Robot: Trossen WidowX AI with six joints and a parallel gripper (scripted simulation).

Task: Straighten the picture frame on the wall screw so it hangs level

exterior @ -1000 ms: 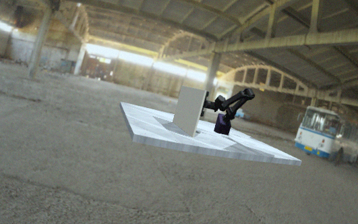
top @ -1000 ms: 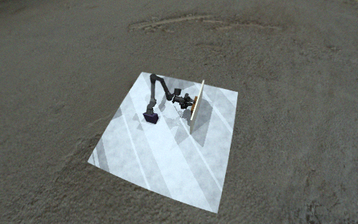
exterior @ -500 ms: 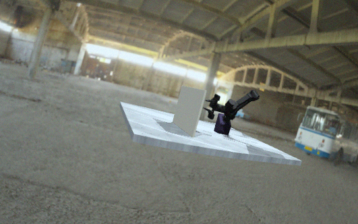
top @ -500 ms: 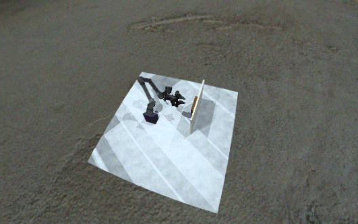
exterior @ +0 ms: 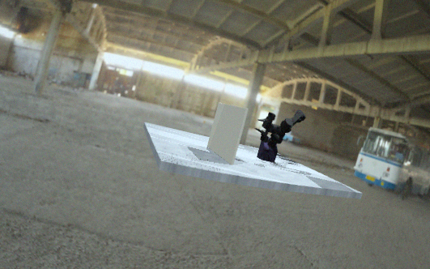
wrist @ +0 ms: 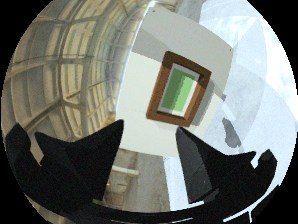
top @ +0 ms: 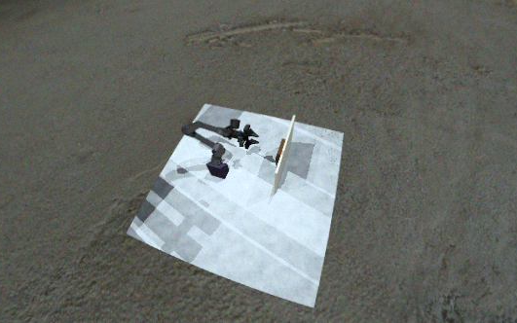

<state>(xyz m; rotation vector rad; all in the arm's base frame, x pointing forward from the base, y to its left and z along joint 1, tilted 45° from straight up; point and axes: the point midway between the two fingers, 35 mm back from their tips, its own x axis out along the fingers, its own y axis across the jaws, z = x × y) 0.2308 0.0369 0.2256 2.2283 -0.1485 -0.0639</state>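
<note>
The picture frame is brown wood with a white border and a green picture. It hangs on the cream wall panel. In the wrist view its sides run roughly along the panel's edges; I cannot tell exactly whether it is level. The screw and the notched strip are hidden. My gripper is open and empty. It stands back from the panel, with clear distance between its fingertips and the frame.
The panel stands upright on a white and grey patterned table top. The dark arm base stands on the panel's picture side. A bus is far off in the hall.
</note>
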